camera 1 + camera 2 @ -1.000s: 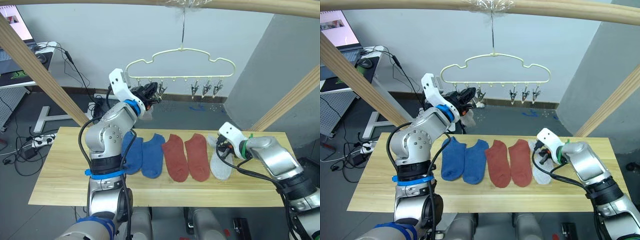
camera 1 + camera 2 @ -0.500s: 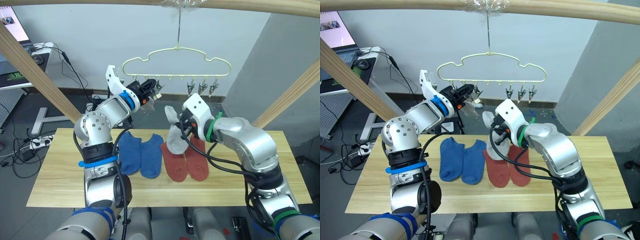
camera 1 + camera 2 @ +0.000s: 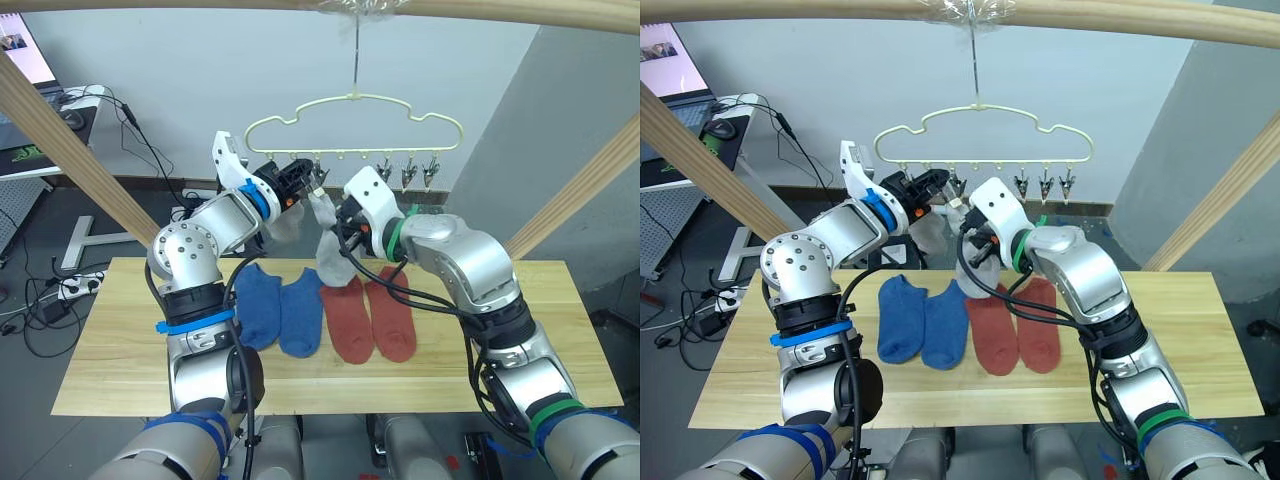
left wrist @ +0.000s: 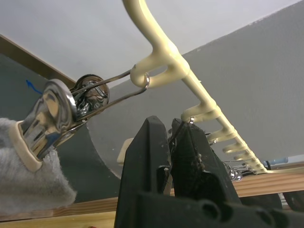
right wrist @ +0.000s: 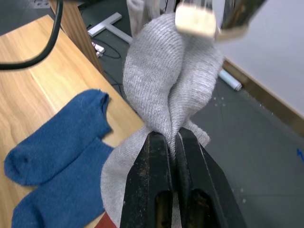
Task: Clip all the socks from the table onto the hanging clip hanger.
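The pale-yellow clip hanger point(image 3: 355, 100) hangs from the top pole. My left gripper point(image 3: 306, 180) is up at its left clips, shut on one metal clip point(image 4: 173, 130). A light grey sock point(image 4: 28, 185) hangs from the neighbouring clip. My right gripper point(image 3: 345, 226) is shut on a second grey sock point(image 3: 330, 255), holding it up so its top edge reaches the clip pad point(image 5: 194, 19). Two blue socks point(image 3: 262, 305) and two rust-red socks point(image 3: 370, 320) lie flat, side by side, on the wooden table point(image 3: 120, 350).
Thick wooden poles frame the scene: one across the top point(image 3: 500, 8), slanted ones at left point(image 3: 70, 150) and right point(image 3: 590, 190). Three bare clips point(image 3: 408, 172) hang on the hanger's right side. A desk with a screen point(image 3: 30, 70) stands far left.
My right gripper has lifted the grey sock off the table's right part and carried it up and left to the clip. The left gripper stayed at the hanger.
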### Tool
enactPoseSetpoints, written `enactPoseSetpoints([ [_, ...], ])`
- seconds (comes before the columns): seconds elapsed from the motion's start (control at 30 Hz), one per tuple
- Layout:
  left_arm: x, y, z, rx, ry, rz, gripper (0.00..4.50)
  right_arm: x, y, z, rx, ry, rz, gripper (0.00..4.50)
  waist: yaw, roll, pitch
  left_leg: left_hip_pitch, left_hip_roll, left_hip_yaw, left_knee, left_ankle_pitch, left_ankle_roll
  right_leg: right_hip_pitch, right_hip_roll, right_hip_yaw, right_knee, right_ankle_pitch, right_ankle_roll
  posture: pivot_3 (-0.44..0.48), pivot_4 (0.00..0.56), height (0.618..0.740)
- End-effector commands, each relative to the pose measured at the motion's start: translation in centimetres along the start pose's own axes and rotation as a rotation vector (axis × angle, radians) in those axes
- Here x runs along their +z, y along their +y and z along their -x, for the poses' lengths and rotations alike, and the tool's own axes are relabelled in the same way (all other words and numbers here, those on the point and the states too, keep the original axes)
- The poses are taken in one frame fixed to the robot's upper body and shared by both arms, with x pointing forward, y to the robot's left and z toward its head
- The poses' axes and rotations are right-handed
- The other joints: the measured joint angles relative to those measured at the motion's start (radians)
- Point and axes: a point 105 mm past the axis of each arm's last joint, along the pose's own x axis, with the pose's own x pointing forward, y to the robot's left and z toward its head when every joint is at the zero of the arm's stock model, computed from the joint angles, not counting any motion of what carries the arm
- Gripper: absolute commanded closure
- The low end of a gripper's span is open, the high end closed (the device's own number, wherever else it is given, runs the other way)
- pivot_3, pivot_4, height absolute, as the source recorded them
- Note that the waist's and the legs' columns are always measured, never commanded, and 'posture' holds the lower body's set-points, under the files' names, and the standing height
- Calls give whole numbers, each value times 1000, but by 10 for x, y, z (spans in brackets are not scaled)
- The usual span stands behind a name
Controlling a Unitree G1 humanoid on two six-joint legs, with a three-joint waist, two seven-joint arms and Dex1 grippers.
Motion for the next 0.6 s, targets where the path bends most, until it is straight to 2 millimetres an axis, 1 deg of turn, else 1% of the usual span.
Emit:
enactPoseSetpoints([
  [0.03,6,-8,3,-22,-21,-29,4391,18,4,0,15,-53,53,4484,0,0,0,0,0,0,0,0,0,0,0,0,0,0,0,37,234,740],
  [0.23,3,-7,4,-24,-11,-38,4391,26,7,-4,30,-69,68,4484,0,0,0,0,0,0,0,0,0,0,0,0,0,0,0,39,233,740],
  [0.37,0,-7,5,-26,3,-61,4391,27,6,-4,30,-69,72,4484,0,0,0,0,0,0,0,0,0,0,0,0,0,0,0,43,234,740],
  [0.47,0,-8,6,-40,-3,-47,4391,27,6,-4,33,-66,74,4484,0,0,0,0,0,0,0,0,0,0,0,0,0,0,0,43,235,740],
  [0.5,0,-8,6,-44,-6,-42,3674,27,6,-4,35,-65,73,4500,1,0,0,0,0,0,0,0,0,0,0,0,0,0,0,43,235,740],
  [0.53,0,-8,6,-48,-7,-37,3476,26,6,-4,36,-65,73,4500,1,0,0,0,0,0,0,0,0,0,0,0,0,0,0,43,234,740],
  [0.6,-1,-9,7,-54,5,-28,2762,26,6,-4,37,-64,73,4500,1,0,0,0,0,0,0,0,0,0,0,0,0,0,0,43,234,740],
])
